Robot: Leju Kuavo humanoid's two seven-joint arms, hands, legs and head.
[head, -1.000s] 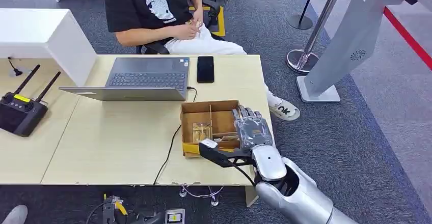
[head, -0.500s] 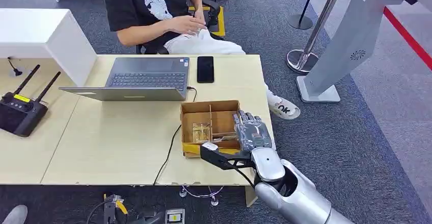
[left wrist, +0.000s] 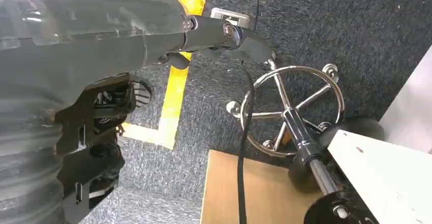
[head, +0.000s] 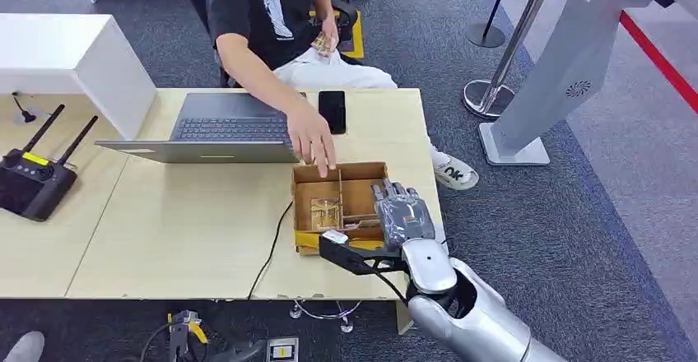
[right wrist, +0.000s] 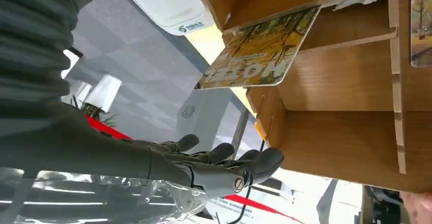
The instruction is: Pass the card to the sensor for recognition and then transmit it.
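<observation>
The robot's silver right hand (head: 405, 214) hovered beside the right edge of an open, shallow cardboard box with wooden dividers (head: 306, 183), palm down, its fingers spread and held apart with nothing between them. In the right wrist view the dark fingers (right wrist: 239, 163) hung loosely extended just outside the box wall, close to it but not touching any card.

The task's thing, a glossy rectangular card printed with yellow autumn foliage (right wrist: 262, 51), leaned tilted against a divider inside the box, just beyond the fingertips and apart from them. A second picture card (right wrist: 421, 23) lay in a farther compartment.

The box sat on a pale wooden surface (head: 181, 222), just to the left of the right hand. Beyond the hand, a seated person in a black printed T-shirt (head: 272, 4) stretched one bare hand (head: 313, 144) across to the far rim of the box. Farther from the hand, on the same surface, stood an open grey laptop (head: 222, 127), with a black smartphone (head: 332, 111) lying face up beside it. Well away on the far side from the hand lay a black remote controller with two antennas (head: 33, 177).

In the left wrist view the left hand (left wrist: 214, 33) hung low over dark carpet near a chrome chair base (left wrist: 290, 109); whether its fingers were spread or curled could not be told.
</observation>
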